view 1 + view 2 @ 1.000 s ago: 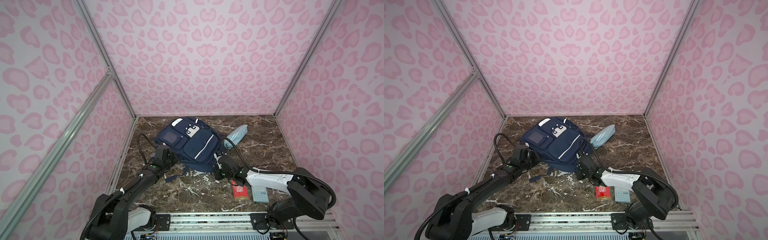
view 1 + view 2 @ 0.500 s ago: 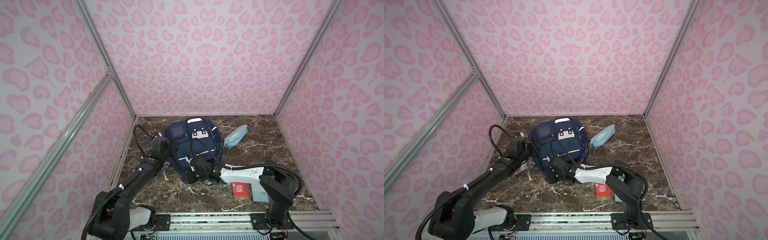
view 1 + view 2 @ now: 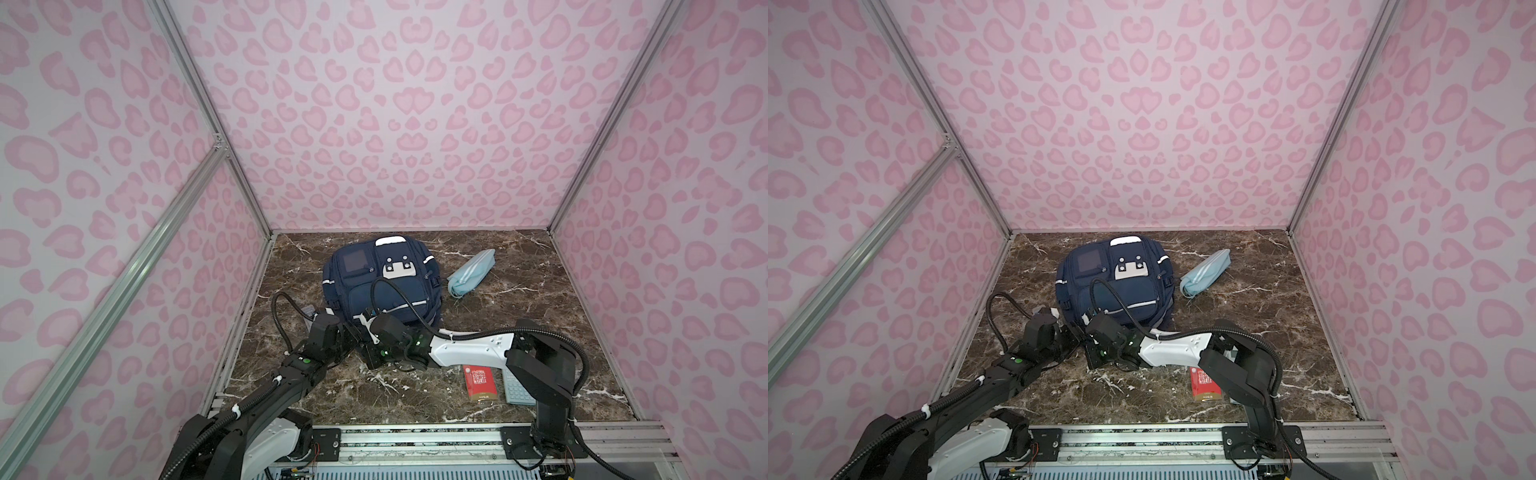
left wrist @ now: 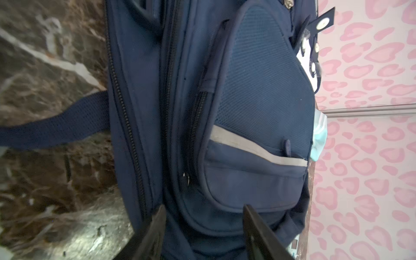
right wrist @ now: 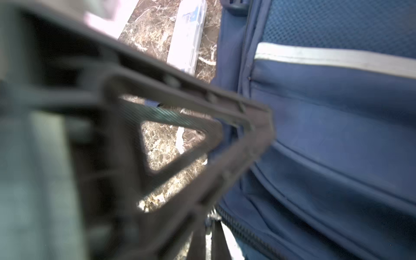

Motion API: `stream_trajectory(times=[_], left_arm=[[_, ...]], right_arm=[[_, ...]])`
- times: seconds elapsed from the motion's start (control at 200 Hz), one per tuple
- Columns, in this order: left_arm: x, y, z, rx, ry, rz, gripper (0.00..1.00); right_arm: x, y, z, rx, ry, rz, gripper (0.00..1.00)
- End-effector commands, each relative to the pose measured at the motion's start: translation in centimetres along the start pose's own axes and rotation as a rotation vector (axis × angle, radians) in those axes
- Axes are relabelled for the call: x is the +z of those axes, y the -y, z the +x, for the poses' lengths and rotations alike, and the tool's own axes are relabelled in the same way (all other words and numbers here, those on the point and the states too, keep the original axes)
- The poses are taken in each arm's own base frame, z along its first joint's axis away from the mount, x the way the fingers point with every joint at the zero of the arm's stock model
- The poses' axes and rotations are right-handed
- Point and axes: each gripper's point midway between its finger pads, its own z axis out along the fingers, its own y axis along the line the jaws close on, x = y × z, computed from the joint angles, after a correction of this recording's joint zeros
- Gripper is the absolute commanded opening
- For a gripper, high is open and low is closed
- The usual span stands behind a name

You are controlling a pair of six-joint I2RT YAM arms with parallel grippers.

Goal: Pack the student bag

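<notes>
We note left gripper (image 4: 203, 208) half-open astride the student bag (image 3: 353, 291), right gripper (image 5: 258, 128) closed at its seam; so thin a pinch could slip.

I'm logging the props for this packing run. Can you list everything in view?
student bag: 1, navy with white stripes, lying mid-table towards the back
pencil pouch: 1, light blue, right of the bag, apart from it
booklet: 1, red, front right of the table
calculator: 1, grey-green, just right of the booklet, partly under the right arm
flat case: 1, whitish, on the table beside the bag
table: 1, brown marble, inside pink patterned walls
left gripper: 1, black, jaws apart at the bag's near edge
right gripper: 1, black, shut, tips against the bag's near edge
</notes>
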Motion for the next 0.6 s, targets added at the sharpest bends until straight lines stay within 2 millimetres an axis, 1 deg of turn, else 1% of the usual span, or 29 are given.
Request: stream_trajectory(times=[0.0,0.07,0.105,0.165,0.175,0.23,0.265,0.295,0.305,0.34,0.415,0.46,0.47,0.53,0.555,0.6], left_arm=[[-0.1,0.0,-0.9,-0.059,0.081,0.01,0.59],[-0.4,0.1,-1.3,-0.05,0.113,0.007,0.6],[-0.3,0.2,-1.4,-0.04,0.116,0.002,0.58],[0.1,0.1,-0.9,-0.052,0.081,-0.001,0.57],[0.2,0.6,-0.8,-0.055,0.075,0.023,0.57],[0.5,1.2,0.1,-0.07,0.028,0.067,0.58],[0.4,1.1,0.3,-0.069,0.018,0.062,0.59],[0.3,0.8,0.2,-0.059,0.028,0.04,0.6],[0.1,0.8,0.0,-0.053,0.039,0.037,0.61],[-0.3,-0.1,-0.2,-0.034,0.055,-0.015,0.61],[-2.0,-1.0,-1.8,0.001,0.134,-0.121,0.61],[-3.1,-0.7,-2.5,0.03,0.149,-0.152,0.61],[-3.3,-0.9,-2.4,0.032,0.145,-0.161,0.61],[-4.2,-0.2,-2.2,0.022,0.124,-0.147,0.61],[-4.3,0.1,-1.8,0.005,0.109,-0.124,0.61],[-4.2,0.0,-1.0,-0.045,0.083,-0.093,0.61]], right_arm=[[-0.5,-1.3,-0.7,-0.03,0.038,-0.034,0.0],[-0.6,-1.6,-0.7,-0.034,0.036,-0.045,0.0],[-0.5,-1.9,-0.6,-0.041,0.031,-0.052,0.0],[-0.7,-2.1,-0.6,-0.052,0.029,-0.055,0.0],[-0.7,-2.1,-0.6,-0.054,0.03,-0.053,0.0],[-1.0,-1.7,-0.8,-0.055,0.04,-0.032,0.0],[-1.1,-1.3,-0.9,-0.057,0.039,-0.013,0.0],[-1.2,-0.8,-0.9,-0.06,0.039,0.011,0.0],[-1.2,-0.7,-0.9,-0.062,0.04,0.02,0.0],[-1.1,-0.1,-1.0,-0.071,0.042,0.051,0.0],[-0.8,0.9,-0.6,-0.072,0.03,0.085,0.0],[-0.5,1.2,-0.4,-0.063,0.025,0.087,0.0],[-0.5,1.3,-0.4,-0.058,0.024,0.086,0.0],[-0.5,1.1,-0.5,-0.041,0.031,0.064,0.0],[-0.5,1.0,-0.6,-0.04,0.036,0.056,0.0],[-0.6,0.7,-0.7,-0.04,0.043,0.046,0.0]])
